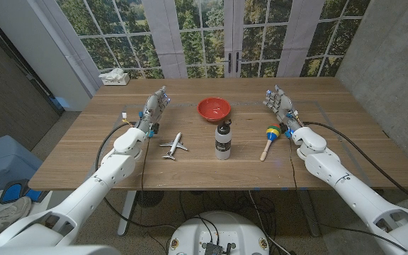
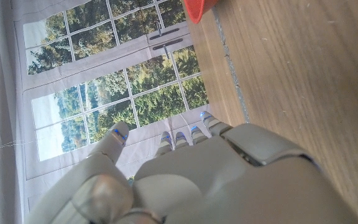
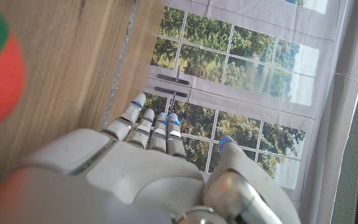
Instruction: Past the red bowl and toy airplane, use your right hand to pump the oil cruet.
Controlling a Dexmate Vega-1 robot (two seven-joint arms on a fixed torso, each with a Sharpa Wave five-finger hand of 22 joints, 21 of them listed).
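Cruet [image 1: 222,139], a white bottle with a black pump top, stands upright at the middle of the wooden bench [image 1: 331,159]. The red bowl [image 1: 213,108] sits just behind it, and the toy airplane [image 1: 173,146] lies to its left. A colourful maraca [image 1: 269,139] lies between the cruet and the right hand [image 1: 280,108].

Both hands hold nothing, fingers released and stretched toward the window. The right hand hovers above the bench's right side, well apart from the cruet. The left hand [image 1: 155,108] waits near the airplane.

The pumping has not begun. To do it well, the right hand should probably lift over the maraca, come down directly above the pump top, and press straight down so the narrow bottle does not tip toward the bowl.
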